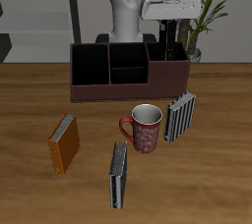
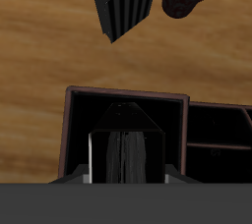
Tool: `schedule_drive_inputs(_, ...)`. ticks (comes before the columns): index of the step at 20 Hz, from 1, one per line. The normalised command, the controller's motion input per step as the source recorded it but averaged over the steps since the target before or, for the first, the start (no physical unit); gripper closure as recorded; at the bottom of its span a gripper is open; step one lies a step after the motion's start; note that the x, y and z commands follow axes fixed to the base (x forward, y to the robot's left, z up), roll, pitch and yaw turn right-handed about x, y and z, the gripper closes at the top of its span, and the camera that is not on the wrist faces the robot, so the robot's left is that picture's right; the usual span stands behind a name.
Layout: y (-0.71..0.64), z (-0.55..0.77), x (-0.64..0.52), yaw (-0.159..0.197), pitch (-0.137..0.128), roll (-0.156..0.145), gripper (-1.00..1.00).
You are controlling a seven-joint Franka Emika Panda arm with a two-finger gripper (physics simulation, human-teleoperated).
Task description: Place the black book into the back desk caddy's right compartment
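Observation:
My gripper [image 1: 169, 29] hangs over the end section of the back desk caddy [image 1: 87, 92], a long dark brown box with a black inside. It is shut on the black book [image 1: 170, 41], which hangs upright with its lower edge at the caddy's rim. In the wrist view the black book [image 2: 126, 147] shows edge-on between the fingers. Directly beneath it lies the right compartment [image 2: 79, 120], ringed by its brown walls. My gripper [image 2: 126, 169] is centred over that section.
A grey-and-black striped book [image 1: 180, 116] leans beside a red mug [image 1: 145, 128] in front of the caddy. An orange book [image 1: 64, 142] and a dark grey book [image 1: 119, 174] lie nearer the table's front edge. A potted plant [image 1: 204, 12] stands behind the caddy.

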Motion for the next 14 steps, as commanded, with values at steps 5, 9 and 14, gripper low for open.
schedule_drive_inputs(5,-0.04,-0.18,0.06,-0.004,0.020,0.007,1.00)
schedule_drive_inputs(9,-0.05,-0.24,0.08,0.000,0.018,-0.007,1.00)
schedule_drive_inputs(14,-0.02,-0.18,0.04,-0.003,0.008,0.007,1.00)
